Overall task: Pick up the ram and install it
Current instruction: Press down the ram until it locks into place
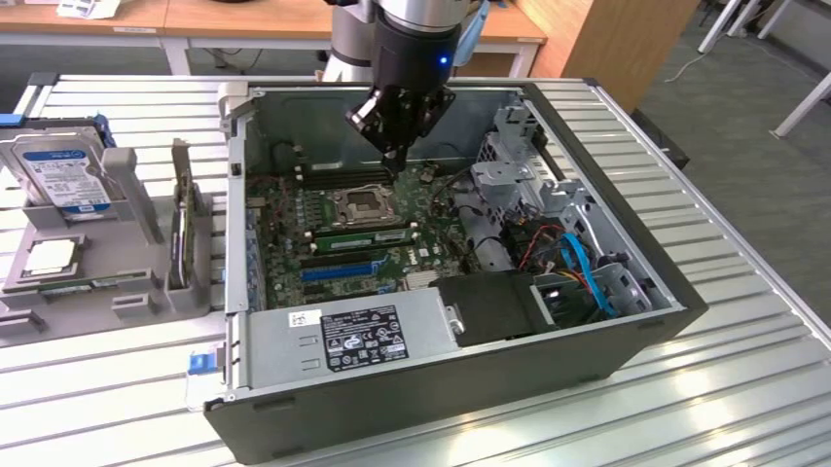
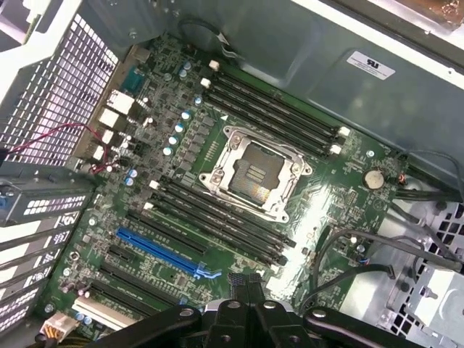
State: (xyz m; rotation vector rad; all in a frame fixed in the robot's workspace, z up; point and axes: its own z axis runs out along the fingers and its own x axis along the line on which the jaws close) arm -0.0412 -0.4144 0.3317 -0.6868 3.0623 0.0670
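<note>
Reaching straight down from above with the arm (image 1: 409, 39), wrist vertical, inside the open case (image 1: 429, 428)

Hanging with the gripper (image 1: 393, 156) tip-down well above the motherboard (image 1: 292, 219), on the socket's side toward the near bank of black slots (image 1: 344, 175); fingers (image 2: 254, 308) pressed together, clamping nothing

Resting on a slatted metal table (image 1: 727, 389), case on its side, near the middle, lid off

Filling the case's near edge: a grey power supply (image 1: 350, 336) with a black-and-white label

Crowding the exterior view's right side of the case: a metal drive cage (image 1: 513, 175), then a tangle of blue, red and black cables (image 1: 585, 268), well clear of the gripper

Sitting at the table's edge on the exterior view's left: a grey tray (image 1: 130, 302) with a hard drive (image 1: 58, 175) standing upright, a square chip (image 1: 50, 255) lying flat, and a thin board (image 1: 182, 224) on edge

At mid-board, an open socket (image 1: 357, 206), empty, metal frame around it; nearer, a blue slot (image 1: 341, 269)

Seemingly seated in the near slot bank, between socket and blue slot, apart from the gripper: the ram (image 1: 368, 235), a long, narrow, dark green stick parallel to the slots; label not made out, and seating hard to confirm in the wrist view
</note>
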